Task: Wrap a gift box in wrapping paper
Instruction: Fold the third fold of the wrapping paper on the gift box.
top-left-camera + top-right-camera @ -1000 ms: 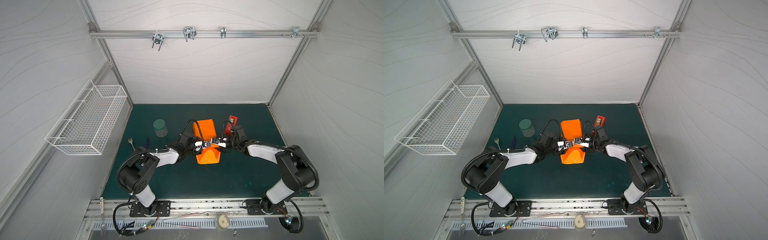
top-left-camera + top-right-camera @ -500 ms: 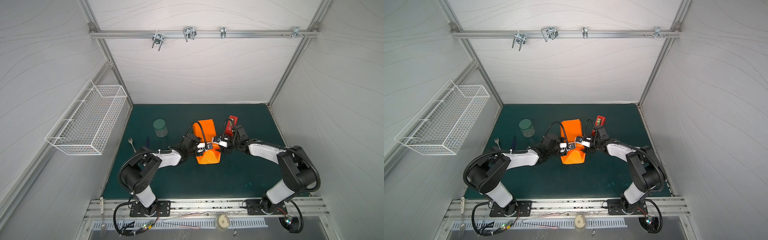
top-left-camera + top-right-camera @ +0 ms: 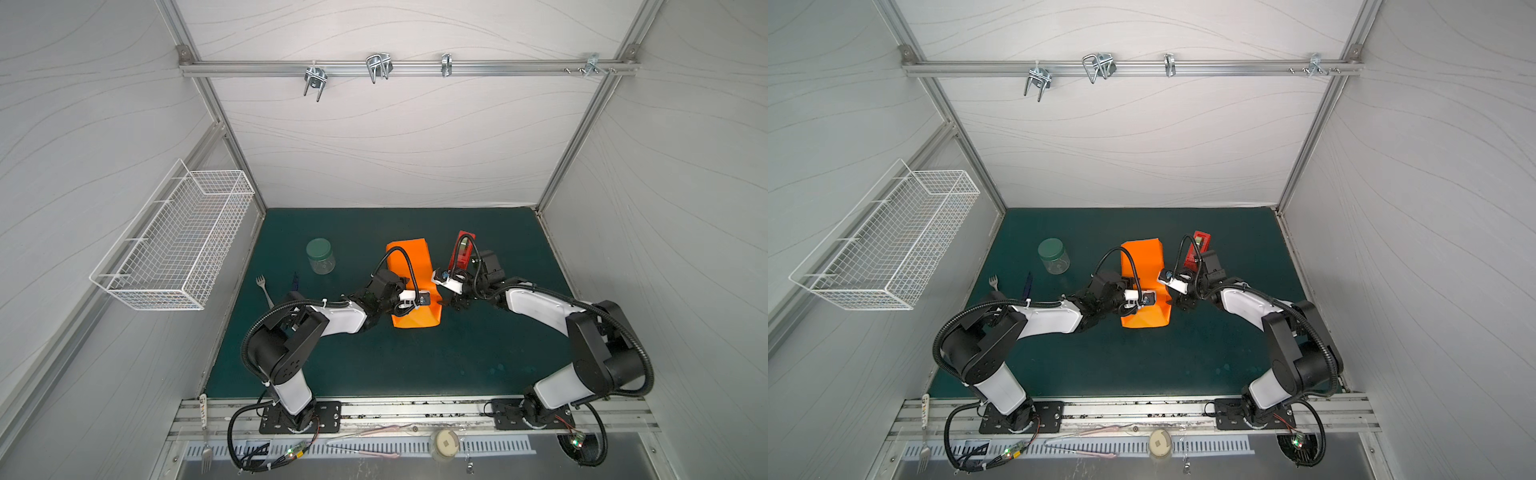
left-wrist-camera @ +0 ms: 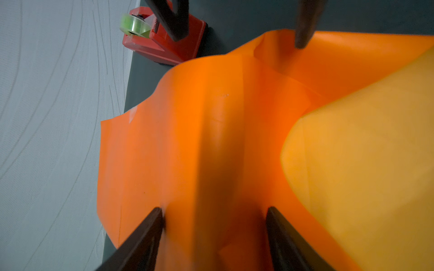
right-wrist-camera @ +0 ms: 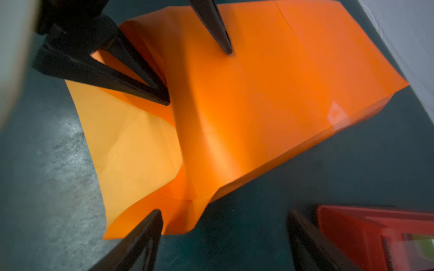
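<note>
The left gripper [image 4: 215, 209], spread, is straddling a ridge of the wrapping paper [image 4: 187, 117] while the right gripper [image 5: 225, 212], also spread, is hovering between paper and tape dispenser [image 5: 364, 230]

1. Clear glass jar with dark green lid [image 3: 320, 256], standing upright
2. Silver metal fork [image 3: 264, 287], near the jar's left
3. White wire basket [image 3: 174, 245], on the wall left of the jar
4. Red plastic tape dispenser [image 3: 460, 252], well right of the jar

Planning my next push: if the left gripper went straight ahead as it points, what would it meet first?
The wrapping paper: its raised fold lies right ahead of the open left gripper. Farther on is the right gripper, though depth is unclear.
</note>
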Controlling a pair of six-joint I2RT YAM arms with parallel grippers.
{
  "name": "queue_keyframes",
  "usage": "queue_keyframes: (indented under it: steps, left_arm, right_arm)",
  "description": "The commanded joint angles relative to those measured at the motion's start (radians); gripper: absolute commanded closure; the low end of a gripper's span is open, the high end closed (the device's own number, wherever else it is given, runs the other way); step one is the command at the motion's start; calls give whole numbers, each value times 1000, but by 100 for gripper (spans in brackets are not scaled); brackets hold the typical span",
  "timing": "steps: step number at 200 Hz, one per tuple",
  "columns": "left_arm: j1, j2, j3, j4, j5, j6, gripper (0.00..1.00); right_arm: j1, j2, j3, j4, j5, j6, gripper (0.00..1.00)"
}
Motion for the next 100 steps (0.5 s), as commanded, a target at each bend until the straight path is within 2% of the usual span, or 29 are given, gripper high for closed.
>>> queue_keyframes:
  steps: [1, 48, 74, 100]
  left_arm:
    - [-12, 38, -11, -83, 12, 29, 29]
    - [-12, 44, -13, -78, 7, 27, 30]
    - [-12, 42, -13, -72, 5, 29, 30]
    - [-13, 41, -10, -71, 8, 28, 30]
  right_arm:
    - [6, -42, -1, -106, -4, 146, 15]
    - [-16, -33, 111, -321, -36, 491, 18]
    - [-13, 0, 150, -398, -64, 693, 22]
    - [0, 39, 143, -397, -62, 774, 26]
